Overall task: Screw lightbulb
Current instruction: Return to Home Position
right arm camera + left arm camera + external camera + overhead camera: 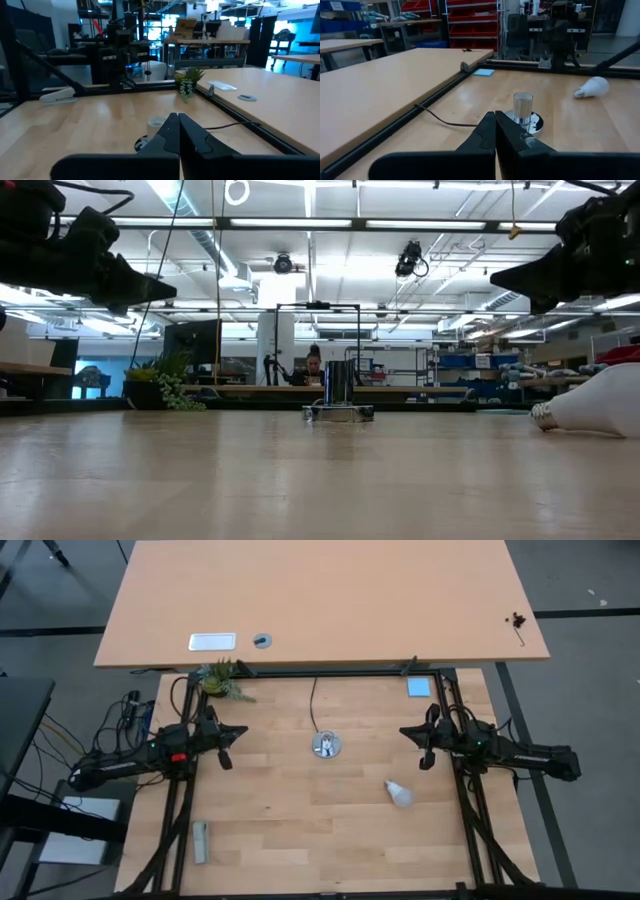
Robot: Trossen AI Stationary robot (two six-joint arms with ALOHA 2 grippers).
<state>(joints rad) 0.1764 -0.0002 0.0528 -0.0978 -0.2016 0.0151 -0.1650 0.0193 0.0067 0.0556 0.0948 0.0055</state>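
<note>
The frosted-white lightbulb (400, 793) lies on its side on the table, right of centre and toward the near edge; it also shows in the low view (595, 405) and the left wrist view (592, 87). The shiny silver socket (326, 745) stands upright at mid-table with a thin black cord (313, 700) running to the far edge; it shows in the left wrist view (523, 112). My left gripper (226, 738) hovers shut at the left, above the table. My right gripper (420, 740) hovers shut at the right, far of the bulb.
A small green plant (222, 680) stands at the far left corner. A blue pad (418, 687) lies at the far right. A grey stapler-like object (200, 842) lies near the front left. A larger table (320, 600) stands beyond the black frame rail.
</note>
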